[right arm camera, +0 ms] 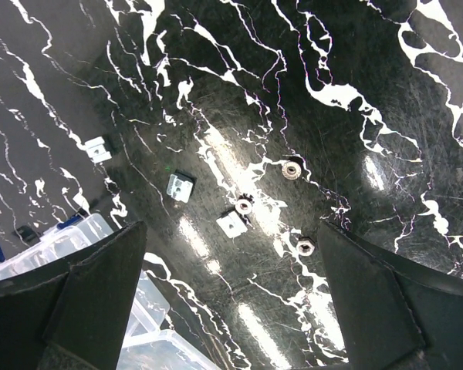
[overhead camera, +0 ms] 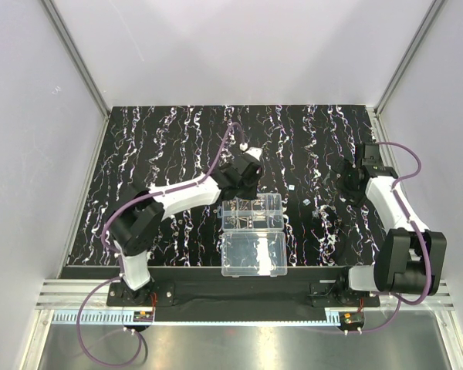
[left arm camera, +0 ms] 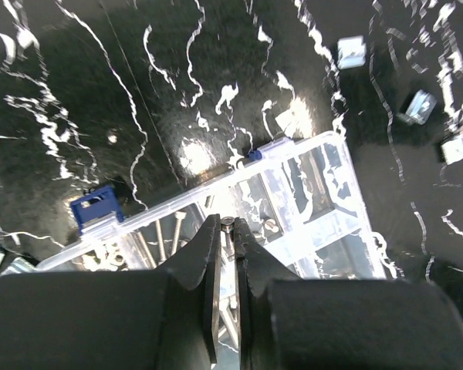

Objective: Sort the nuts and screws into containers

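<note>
**Left arm.** I see the left fingers [left arm camera: 230, 229] closed to a narrow slit. They pinch a slim silvery screw [left arm camera: 228, 223], whose head shows at the tips. The fingers hang over the divided half of the clear organizer box [left arm camera: 297, 148], close to the wall that carries the blue latch [left arm camera: 96, 206]. I cannot tell which cell lies directly beneath the tips. The cell just left of them holds several long screws [left arm camera: 163, 235]. In the overhead view the box sits open near the middle of the surface [overhead camera: 154, 139], with its plain lid half [overhead camera: 255, 254] lying flat towards the arm bases.

**Right arm.** The right fingers [right arm camera: 233, 231] are spread fully apart and hold nothing. They hover above the dark streaked surface, to the right of the box. One corner of the box appears at the lower left of the right wrist view.

**Loose parts.** Three round flanged nuts [right arm camera: 292, 168] lie on the surface in the gap between the right fingers. They form a loose group with one square nut [right arm camera: 231, 223] among them. Two further square nuts [right arm camera: 180, 186] lie apart from the group, towards the box. The left wrist view shows the same three square nuts [left arm camera: 351, 52] on the surface beyond the far corner of the box, none of them touching it.
</note>
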